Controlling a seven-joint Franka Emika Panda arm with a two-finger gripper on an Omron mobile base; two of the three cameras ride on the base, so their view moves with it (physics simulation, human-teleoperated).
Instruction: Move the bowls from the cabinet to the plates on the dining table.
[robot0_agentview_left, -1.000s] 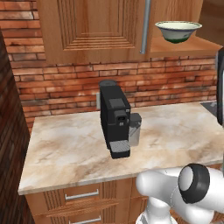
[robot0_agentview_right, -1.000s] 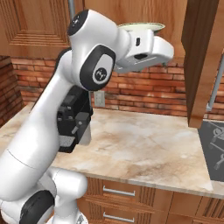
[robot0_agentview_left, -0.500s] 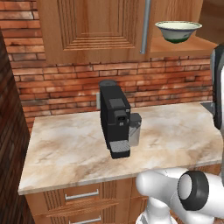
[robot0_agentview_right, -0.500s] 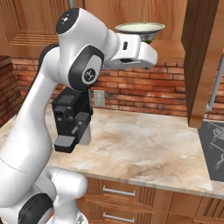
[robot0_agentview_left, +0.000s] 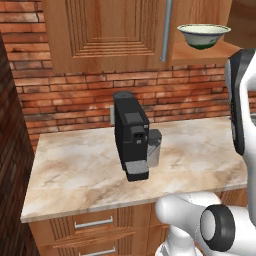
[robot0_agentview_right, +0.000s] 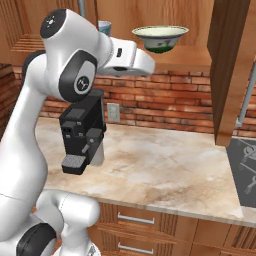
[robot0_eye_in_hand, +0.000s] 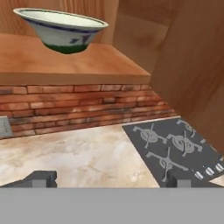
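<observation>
A patterned bowl (robot0_eye_in_hand: 61, 30) sits on the open cabinet (robot0_eye_in_hand: 65, 61) shelf. It looks rigid, smooth and breakable; its rim is the likeliest hold. The fingers (robot0_eye_in_hand: 41, 178) are spread wide, empty, below it.

The shelf (robot0_eye_in_hand: 78, 65) around the bowl (robot0_eye_in_hand: 61, 30) holds a blue cup or bowl to the left. The open door (robot0_agentview_right: 235, 65) walls off its right side. Below, the coffee machine (robot0_agentview_left: 131, 135) blocks the counter (robot0_agentview_left: 200, 150), which is otherwise seemingly free.
</observation>
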